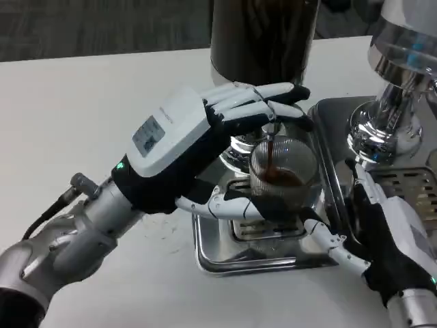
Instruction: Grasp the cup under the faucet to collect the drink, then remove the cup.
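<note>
The white table (pixel 82 96) carries a steel drip tray (pixel 225 260) and a dark dispenser (pixel 263 37).

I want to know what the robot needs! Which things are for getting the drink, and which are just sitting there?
For the job:
- glass cup, dark drink inside
- faucet pouring
- left hand at the faucet
- right hand beside the cup
- metal drip tray

Just sitting there:
- chrome dispenser to the right
- white table

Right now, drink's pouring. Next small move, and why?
Probably hold steady: a dark stream is falling into the cup, which looks partly filled. The left hand reaches over the faucet lever, the right hand is open beside the cup on the drip tray.
</note>
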